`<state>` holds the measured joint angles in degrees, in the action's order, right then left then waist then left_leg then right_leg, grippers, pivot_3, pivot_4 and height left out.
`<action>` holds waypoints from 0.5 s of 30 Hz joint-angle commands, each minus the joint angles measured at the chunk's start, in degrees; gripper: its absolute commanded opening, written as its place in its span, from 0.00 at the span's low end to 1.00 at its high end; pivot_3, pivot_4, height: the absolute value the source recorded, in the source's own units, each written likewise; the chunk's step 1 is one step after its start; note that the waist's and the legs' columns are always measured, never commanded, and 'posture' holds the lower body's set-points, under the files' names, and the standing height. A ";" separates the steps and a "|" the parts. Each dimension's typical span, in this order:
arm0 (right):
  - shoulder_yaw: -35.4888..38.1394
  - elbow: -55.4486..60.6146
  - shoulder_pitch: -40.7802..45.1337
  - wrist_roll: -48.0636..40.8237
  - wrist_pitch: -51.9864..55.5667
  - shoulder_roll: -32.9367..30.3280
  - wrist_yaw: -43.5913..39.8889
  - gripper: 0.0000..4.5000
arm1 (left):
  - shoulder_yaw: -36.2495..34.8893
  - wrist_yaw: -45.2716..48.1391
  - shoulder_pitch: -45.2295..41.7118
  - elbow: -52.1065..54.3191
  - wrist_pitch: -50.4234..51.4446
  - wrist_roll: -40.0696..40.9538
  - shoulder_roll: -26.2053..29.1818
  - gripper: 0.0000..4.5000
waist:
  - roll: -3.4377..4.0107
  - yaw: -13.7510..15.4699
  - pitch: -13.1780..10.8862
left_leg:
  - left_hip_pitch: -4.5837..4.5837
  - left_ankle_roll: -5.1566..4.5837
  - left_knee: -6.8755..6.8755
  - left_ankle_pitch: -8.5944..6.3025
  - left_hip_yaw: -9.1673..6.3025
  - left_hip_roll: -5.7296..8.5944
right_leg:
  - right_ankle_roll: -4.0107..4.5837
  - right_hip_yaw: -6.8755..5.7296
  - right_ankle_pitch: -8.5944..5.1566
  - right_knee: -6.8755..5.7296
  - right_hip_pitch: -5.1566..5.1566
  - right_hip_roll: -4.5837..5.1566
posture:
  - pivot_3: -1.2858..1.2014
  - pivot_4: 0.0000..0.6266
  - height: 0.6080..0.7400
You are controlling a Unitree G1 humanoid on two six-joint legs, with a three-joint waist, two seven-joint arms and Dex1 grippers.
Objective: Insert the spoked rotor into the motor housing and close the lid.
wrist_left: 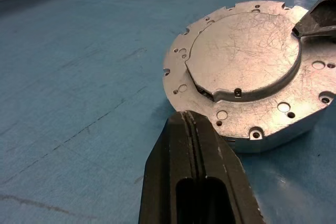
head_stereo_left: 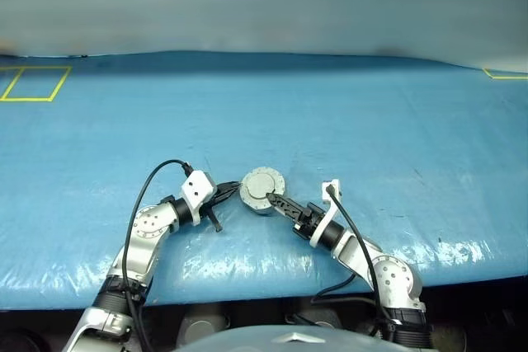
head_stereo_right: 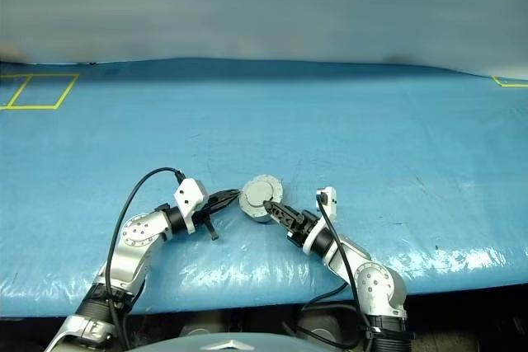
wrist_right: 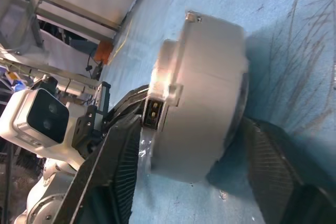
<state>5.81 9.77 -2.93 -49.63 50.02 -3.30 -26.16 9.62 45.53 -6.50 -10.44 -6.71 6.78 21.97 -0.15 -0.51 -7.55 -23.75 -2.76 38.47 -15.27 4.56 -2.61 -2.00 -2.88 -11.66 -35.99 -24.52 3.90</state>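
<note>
The blue table cover point(head_stereo_left: 346, 113) stretches wide and nearly bare, with a yellow taped rectangle point(head_stereo_left: 35, 83) far off at its left back corner, so the work sits alone near the front edge where both arms can reach it. There the motor housing point(head_stereo_left: 262, 190) lies flat on the cover, and the lid point(wrist_left: 244, 53) is already down over it, its smooth scratched face up inside the holed flange; the rotor is not visible, and I judge it is shut inside, since nothing wheel-like lies on the cover. The lid does not look fully seated: a dark slit shows under its edge on the side nearest the left gripper point(wrist_left: 195, 145), so a last press seems to be what remains. The left gripper comes in low from the left, its two fingers pressed together, tip right at the housing's rim, seemingly to brace the piece so it cannot slide. The right gripper point(head_stereo_left: 273, 199) reaches in from the other side; its fingers stand spread, one to either side of the housing's body in the wrist view, with a gap showing between each finger and the metal, so it pinches nothing yet. One right fingertip point(wrist_left: 315, 20) rests over the lid's far edge, well placed for pushing it flat
</note>
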 commanded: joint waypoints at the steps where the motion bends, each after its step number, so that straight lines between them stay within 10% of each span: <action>1: 0.33 0.82 0.05 -0.16 -1.43 -0.08 -0.08 0.52 | 1.06 0.48 0.59 -0.96 -0.03 -0.83 -0.10 0.00 | -0.01 -0.11 -0.02 | -0.05 0.00 0.00 0.00 0.03 -0.01 | -0.01 0.03 0.01 -0.01 0.01 -0.03 | 0.52 0.24 1.00; 15: -0.42 -0.45 1.27 0.16 -2.07 0.92 1.52 0.52 | -3.12 3.30 1.05 1.70 -0.61 6.37 -1.30 0.00 | 0.02 -0.12 -0.03 | -0.05 0.00 0.00 0.01 0.07 -0.03 | 0.03 0.12 0.05 -0.03 0.00 -0.07 | 0.52 0.24 1.00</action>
<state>4.94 9.41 -2.17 -49.15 48.66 -2.80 -25.49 8.56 47.12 -5.33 -11.40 -6.65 9.23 21.15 -0.13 -0.63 -7.58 -23.81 -2.77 38.47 -15.27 4.64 -2.64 -1.95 -2.75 -11.60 -36.02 -24.53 3.82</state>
